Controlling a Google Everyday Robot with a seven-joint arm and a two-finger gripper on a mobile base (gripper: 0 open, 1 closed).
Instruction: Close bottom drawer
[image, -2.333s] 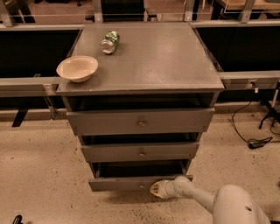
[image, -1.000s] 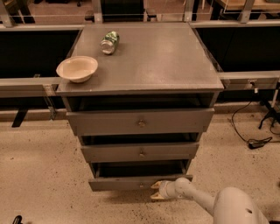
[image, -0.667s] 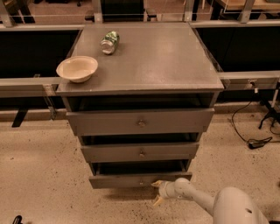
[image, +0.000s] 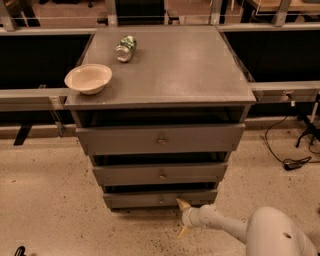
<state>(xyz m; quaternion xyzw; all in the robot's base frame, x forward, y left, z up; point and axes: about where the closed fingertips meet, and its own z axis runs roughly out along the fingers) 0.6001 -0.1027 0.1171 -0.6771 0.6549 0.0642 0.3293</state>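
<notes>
The bottom drawer (image: 145, 199) is the slimmest grey front of the grey cabinet, low near the floor, with a small knob at its centre. It stands out only slightly, with a thin dark gap above it. My gripper (image: 182, 218) is at the end of the white arm that comes in from the lower right. It is open and empty, its two tan fingers spread one above the other. The upper fingertip (image: 181, 203) is against the drawer front, just right of the knob. The drawer's inside is hidden.
The middle drawer (image: 160, 174) and the top drawer (image: 160, 139) stick out a little. A beige bowl (image: 88, 78) and a can lying on its side (image: 125, 48) are on the cabinet top (image: 180, 65). Cables (image: 290, 160) lie on the speckled floor at right.
The bottom drawer has slid inward toward the cabinet. My gripper has followed it forward, staying at the drawer front right of the knob.
</notes>
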